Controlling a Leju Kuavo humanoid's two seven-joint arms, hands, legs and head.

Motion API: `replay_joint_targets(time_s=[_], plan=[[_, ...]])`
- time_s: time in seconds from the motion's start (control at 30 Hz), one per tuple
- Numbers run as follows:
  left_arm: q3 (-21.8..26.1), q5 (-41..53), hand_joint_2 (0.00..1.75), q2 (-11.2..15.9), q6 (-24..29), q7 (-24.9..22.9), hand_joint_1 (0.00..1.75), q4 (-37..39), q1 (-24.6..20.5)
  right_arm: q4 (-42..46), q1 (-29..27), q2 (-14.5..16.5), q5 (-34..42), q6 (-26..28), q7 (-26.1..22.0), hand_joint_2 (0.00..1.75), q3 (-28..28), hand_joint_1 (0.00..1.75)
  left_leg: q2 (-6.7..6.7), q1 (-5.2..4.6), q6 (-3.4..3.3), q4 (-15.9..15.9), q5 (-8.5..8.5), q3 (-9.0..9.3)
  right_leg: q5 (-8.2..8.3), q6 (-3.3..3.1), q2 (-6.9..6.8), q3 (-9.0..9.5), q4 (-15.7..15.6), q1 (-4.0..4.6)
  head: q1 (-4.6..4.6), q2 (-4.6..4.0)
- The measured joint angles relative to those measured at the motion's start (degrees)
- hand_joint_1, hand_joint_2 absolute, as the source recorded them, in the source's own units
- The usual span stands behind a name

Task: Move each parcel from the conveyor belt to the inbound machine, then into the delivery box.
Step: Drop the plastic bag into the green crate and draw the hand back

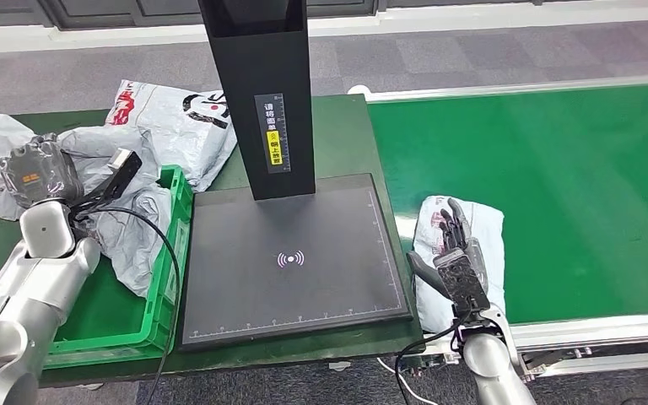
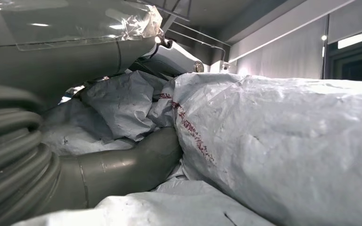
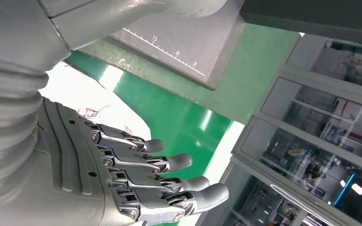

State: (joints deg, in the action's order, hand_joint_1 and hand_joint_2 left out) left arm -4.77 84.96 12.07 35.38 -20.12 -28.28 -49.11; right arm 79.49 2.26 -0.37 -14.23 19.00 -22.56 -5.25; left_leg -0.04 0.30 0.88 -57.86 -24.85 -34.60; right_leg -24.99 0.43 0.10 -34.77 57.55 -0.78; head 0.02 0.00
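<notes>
Right hand (image 1: 457,253) hovers over a white plastic-wrapped parcel (image 1: 483,232) that lies at the near edge of the green conveyor belt (image 1: 557,169), just beside the flat black scanning plate of the inbound machine (image 1: 295,261). Its dark fingers (image 3: 169,162) are stretched out and apart, with nothing held between them, and its thick grey thumb points toward the plate. Whether the fingertips touch the wrapping cannot be told.

Left hand (image 1: 38,173) sits among crumpled grey plastic mailer bags (image 1: 131,232) heaped in the green plastic delivery box (image 1: 164,287) on the green worktop (image 1: 342,135). In the left wrist view its grey thumb (image 2: 122,165) lies pressed between folds of grey bag, but whether the hand grips a bag cannot be told. Another grey bag with red and black print (image 1: 186,118) lies on the worktop behind the box, beside the machine's upright black column (image 1: 257,93).
</notes>
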Motion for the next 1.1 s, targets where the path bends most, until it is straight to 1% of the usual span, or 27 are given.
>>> replay_joint_targets(time_s=[0.27,0.4,0.47,0.5,0.57,0.6,0.63,0.7,0.77,0.97,1.03,1.1], plan=[[0.55,0.30,1.75,0.62,-0.61,-0.48,1.75,0.98,0.06,0.00,0.19,0.00,0.17,-0.01,0.13,1.75,0.00,0.00,0.00,0.00,0.00,0.00,0.00,0.00,0.00,0.00,0.00,-0.01,0.00,0.01,0.00,0.00],[0.75,1.05,1.75,0.84,-2.39,-1.83,1.75,1.07,0.61,0.11,0.19,0.00,0.34,-0.01,0.61,1.75,0.00,0.00,0.01,0.01,0.01,0.00,-0.01,0.00,0.00,-0.01,0.01,-0.02,0.00,0.03,0.00,0.00],[1.17,1.33,1.75,0.86,-4.32,-2.90,1.75,1.05,1.14,0.39,0.12,0.00,0.20,-0.06,1.08,1.75,0.00,0.00,0.02,0.01,0.02,0.00,-0.01,0.00,-0.01,-0.01,0.01,-0.04,0.00,0.02,0.00,0.00],[1.37,1.45,1.75,0.83,-5.61,-3.38,1.40,1.05,1.44,0.57,0.09,0.00,0.05,-0.10,1.33,1.75,0.00,0.00,0.02,0.01,0.02,0.00,-0.01,0.01,-0.01,-0.01,0.02,-0.05,0.00,0.02,0.00,0.00],[1.65,1.64,1.75,0.47,-9.57,-3.37,0.53,1.07,1.94,0.87,0.06,0.02,-0.56,-0.26,1.83,1.75,0.00,0.00,0.01,0.00,0.02,0.00,-0.01,0.00,-0.01,-0.01,0.01,-0.07,0.00,0.01,0.00,0.00],[1.86,1.53,1.75,0.08,-12.63,-2.41,0.10,1.09,2.13,1.02,0.05,0.04,-1.04,-0.42,2.08,1.75,0.00,0.00,0.00,0.00,0.02,0.00,-0.01,0.00,-0.01,-0.01,-0.01,-0.06,0.00,0.00,0.00,0.00],[2.18,1.21,1.75,-0.49,-15.99,-0.85,0.00,1.09,2.34,1.20,0.01,0.09,-1.65,-0.67,2.33,1.75,0.00,0.00,-0.03,-0.01,0.01,0.00,-0.01,0.00,-0.01,-0.01,-0.02,-0.05,-0.01,-0.01,0.00,0.00],[3.01,0.17,1.75,-1.85,-21.64,2.69,0.00,0.69,3.06,1.86,-0.32,0.36,-3.07,-1.40,2.81,1.75,0.04,0.00,-0.07,-0.03,0.01,0.00,-0.01,0.00,-0.01,0.00,-0.06,-0.03,-0.02,-0.02,0.00,0.00],[3.42,-0.47,1.75,-3.12,-23.80,4.25,0.00,-0.19,3.92,2.69,-0.82,0.74,-4.36,-2.22,3.18,1.75,0.43,0.00,-0.14,-0.03,0.01,-0.01,-0.01,-0.03,-0.01,0.00,-0.14,-0.02,-0.02,-0.03,0.00,0.00],[3.44,-1.64,1.75,-5.22,-23.73,3.68,0.00,-2.80,4.48,3.67,-1.00,1.36,-5.18,-3.53,3.48,1.75,2.12,0.00,-0.24,-0.06,0.00,-0.01,0.00,-0.06,-0.01,0.01,-0.24,-0.01,-0.02,-0.04,0.00,0.00],[3.45,-2.13,1.75,-5.65,-22.77,3.99,0.00,-3.65,4.48,3.68,-0.85,1.37,-4.93,-3.70,3.57,1.75,2.55,0.00,-0.24,-0.06,-0.01,-0.02,0.00,-0.05,0.00,0.02,-0.24,0.00,-0.02,-0.04,0.00,0.00],[3.46,-3.19,1.75,-5.98,-20.45,4.63,0.00,-4.56,4.54,3.85,-0.78,1.44,-4.85,-3.87,3.68,1.75,2.79,0.00,-0.24,-0.06,-0.01,-0.02,0.00,-0.05,0.00,0.02,-0.24,0.00,-0.02,-0.04,0.00,0.00]])
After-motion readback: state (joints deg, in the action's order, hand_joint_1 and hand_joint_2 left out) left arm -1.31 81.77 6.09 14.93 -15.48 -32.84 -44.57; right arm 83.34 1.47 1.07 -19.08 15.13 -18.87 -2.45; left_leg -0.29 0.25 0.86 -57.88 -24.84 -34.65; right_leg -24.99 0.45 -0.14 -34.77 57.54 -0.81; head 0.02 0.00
